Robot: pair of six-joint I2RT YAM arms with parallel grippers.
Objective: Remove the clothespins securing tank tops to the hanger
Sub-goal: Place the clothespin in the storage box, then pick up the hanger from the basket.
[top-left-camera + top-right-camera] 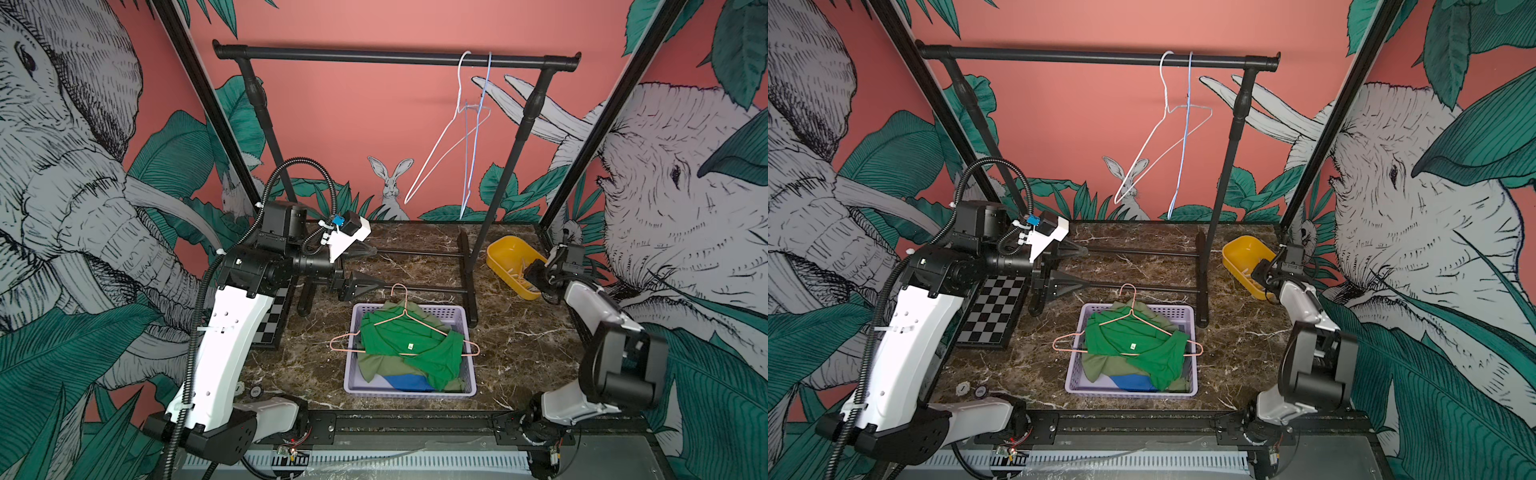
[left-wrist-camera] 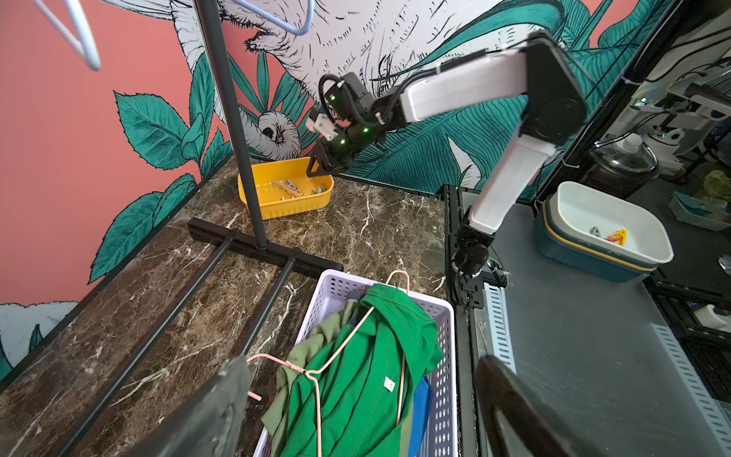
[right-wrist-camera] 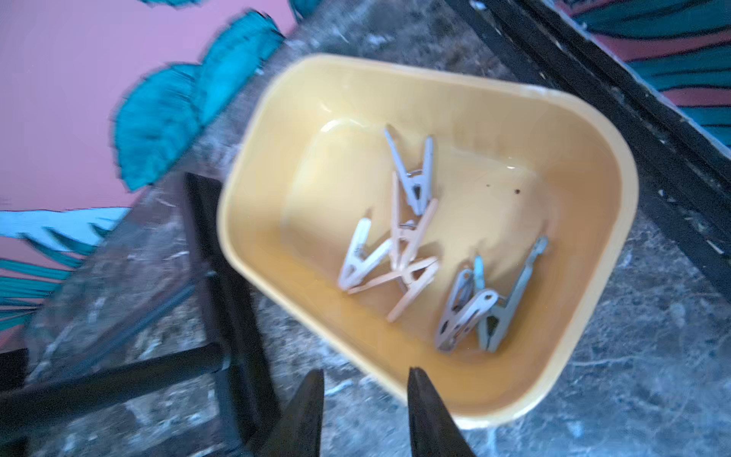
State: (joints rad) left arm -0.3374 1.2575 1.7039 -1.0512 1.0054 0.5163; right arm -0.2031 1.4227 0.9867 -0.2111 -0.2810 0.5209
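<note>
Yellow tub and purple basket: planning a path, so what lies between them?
The clothes rack's black foot, with its upright post, crosses the table between the yellow tub and the basket; the rest is bare marble. Both top views show it.

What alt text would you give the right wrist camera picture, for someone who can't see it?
A yellow tub on a marble table holds about six clothespins, white, tan and grey, seen slightly blurred from above. In the foreground, the robot's two dark jaws stand apart with nothing between them.
</note>
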